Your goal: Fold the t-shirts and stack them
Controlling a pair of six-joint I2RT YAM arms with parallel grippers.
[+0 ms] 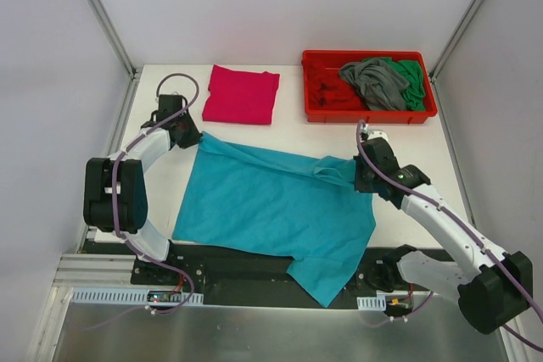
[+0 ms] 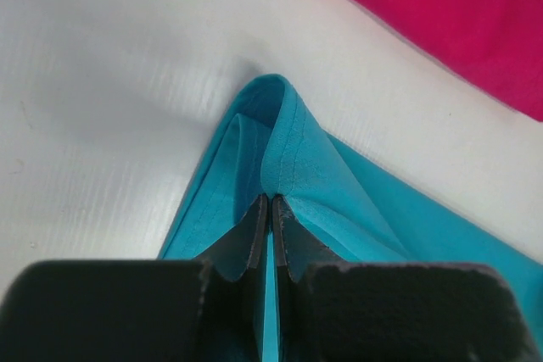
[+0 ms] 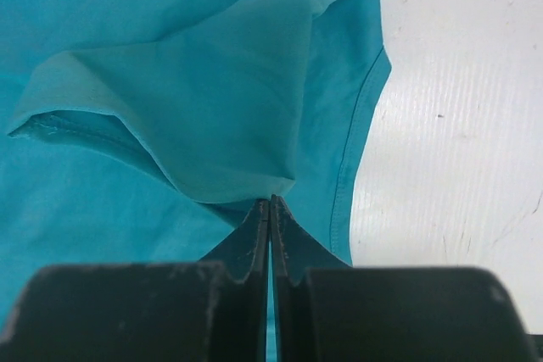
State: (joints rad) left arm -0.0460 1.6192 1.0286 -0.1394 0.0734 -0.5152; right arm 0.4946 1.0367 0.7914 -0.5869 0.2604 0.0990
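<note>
White table fills the walled cell. At its left, the left tool is clamped on the far-left corner of the spread teal t-shirt. A folded magenta t-shirt lies beyond. The right tool is pinched shut on the teal t-shirt's right edge. Far right, a red tray holds a grey t-shirt and a green t-shirt.

The teal t-shirt lies spread out, the left gripper at its far-left corner, the right gripper at its right edge (fabric bunched there). A folded pink t-shirt lies beyond.
</note>
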